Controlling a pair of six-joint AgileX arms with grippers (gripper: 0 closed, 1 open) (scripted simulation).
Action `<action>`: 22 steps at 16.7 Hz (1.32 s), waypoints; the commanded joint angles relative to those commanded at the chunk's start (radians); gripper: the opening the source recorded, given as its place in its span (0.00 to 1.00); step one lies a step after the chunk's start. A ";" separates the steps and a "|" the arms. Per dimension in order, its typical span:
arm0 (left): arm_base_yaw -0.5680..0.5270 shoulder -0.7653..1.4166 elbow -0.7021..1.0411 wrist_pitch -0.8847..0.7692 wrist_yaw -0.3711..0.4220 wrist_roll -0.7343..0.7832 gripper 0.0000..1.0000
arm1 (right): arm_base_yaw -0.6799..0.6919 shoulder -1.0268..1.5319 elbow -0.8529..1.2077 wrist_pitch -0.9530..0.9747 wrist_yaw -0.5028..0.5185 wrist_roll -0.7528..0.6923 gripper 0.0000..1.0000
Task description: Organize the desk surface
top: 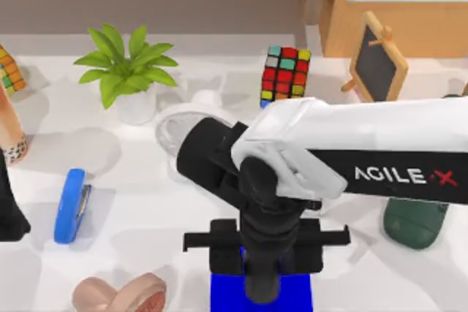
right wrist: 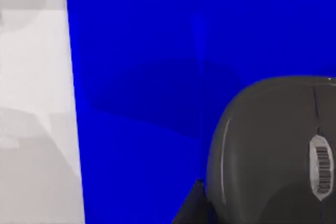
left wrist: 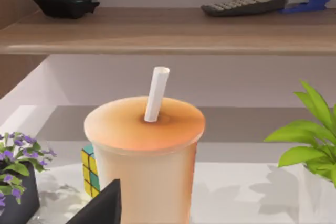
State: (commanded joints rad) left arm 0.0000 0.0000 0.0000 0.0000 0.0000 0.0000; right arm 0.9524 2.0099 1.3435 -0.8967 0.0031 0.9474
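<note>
Spreading white beneath everything, the counter (top: 146, 180) carries a blue mat (top: 219, 294) at its near middle edge, where the right claw (top: 262, 290) hangs directly over a grey mouse (right wrist: 273, 150), grip impossible to judge, while the left arm (top: 11, 210) sits parked far left.

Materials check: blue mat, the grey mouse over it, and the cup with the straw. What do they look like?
Blue mat: flat, uniform matte blue, likely rubber or foam; no weave visible. Computer mouse: smooth grey shell with soft sheen and a ridged scroll wheel, probably moulded plastic. Cup: orange-tan, smooth lid with a slight gloss, plastic or coated paper; its white straw could be paper or plastic.
</note>
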 joint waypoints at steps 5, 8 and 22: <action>0.000 0.000 0.000 0.000 0.000 0.000 1.00 | 0.000 0.000 0.000 0.001 0.000 0.000 0.15; 0.000 0.000 0.000 0.000 0.000 0.000 1.00 | 0.000 0.000 0.000 0.001 0.000 0.000 0.38; 0.000 0.000 0.000 0.000 0.000 0.000 1.00 | 0.000 0.000 0.000 0.001 0.000 0.000 1.00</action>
State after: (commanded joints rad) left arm 0.0000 0.0000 0.0000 0.0000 0.0000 0.0000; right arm 0.9525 2.0102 1.3431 -0.8960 0.0031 0.9475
